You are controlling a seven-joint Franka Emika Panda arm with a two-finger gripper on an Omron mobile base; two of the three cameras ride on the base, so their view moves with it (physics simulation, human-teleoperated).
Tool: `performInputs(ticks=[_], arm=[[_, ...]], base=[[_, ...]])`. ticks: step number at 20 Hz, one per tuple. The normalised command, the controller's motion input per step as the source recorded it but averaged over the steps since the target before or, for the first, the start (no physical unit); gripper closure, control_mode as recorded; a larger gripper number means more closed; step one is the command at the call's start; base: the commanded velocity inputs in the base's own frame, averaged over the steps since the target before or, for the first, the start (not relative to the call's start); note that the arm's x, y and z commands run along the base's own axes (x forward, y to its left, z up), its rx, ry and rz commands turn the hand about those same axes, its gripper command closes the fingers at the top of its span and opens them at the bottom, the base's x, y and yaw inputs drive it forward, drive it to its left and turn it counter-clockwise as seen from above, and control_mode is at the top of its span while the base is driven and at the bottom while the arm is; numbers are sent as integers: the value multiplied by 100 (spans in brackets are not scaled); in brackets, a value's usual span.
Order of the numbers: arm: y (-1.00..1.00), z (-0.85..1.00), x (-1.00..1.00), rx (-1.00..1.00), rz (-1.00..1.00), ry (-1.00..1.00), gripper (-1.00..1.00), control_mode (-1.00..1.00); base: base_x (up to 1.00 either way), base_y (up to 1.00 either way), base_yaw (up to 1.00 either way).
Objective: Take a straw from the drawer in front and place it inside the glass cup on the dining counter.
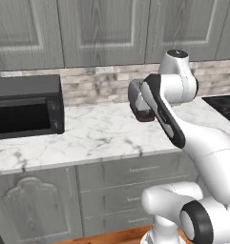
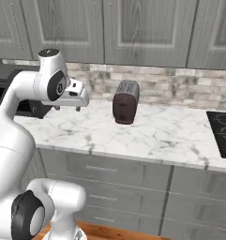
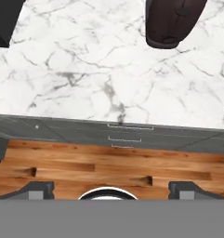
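The white arm holds its open, empty end effector (image 3: 111, 188) pointing down above the white marble counter (image 3: 85, 79), drawers (image 3: 125, 132) shut.

A dark brown toaster (image 2: 125, 102) stands on the marble worktop (image 2: 161, 136), near the brick backsplash (image 2: 180, 89). A black microwave (image 1: 26, 106) sits at the worktop's left end, a black cooktop (image 2: 222, 131) at its right. Grey wall cabinets (image 2: 147, 28) hang above, over a wooden floor (image 3: 108, 167).
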Motion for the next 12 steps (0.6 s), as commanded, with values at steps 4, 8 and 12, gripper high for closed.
performInputs(ticks=[4, 8, 12], arm=[[0, 0, 0, 0, 0, 0, -100, 100], [0, 0, 0, 0, 0, 0, -100, 100], [0, 0, 0, 0, 0, 0, -100, 100]], base=[[-1, -64, 13], [10, -75, 35], [5, -71, 44]])
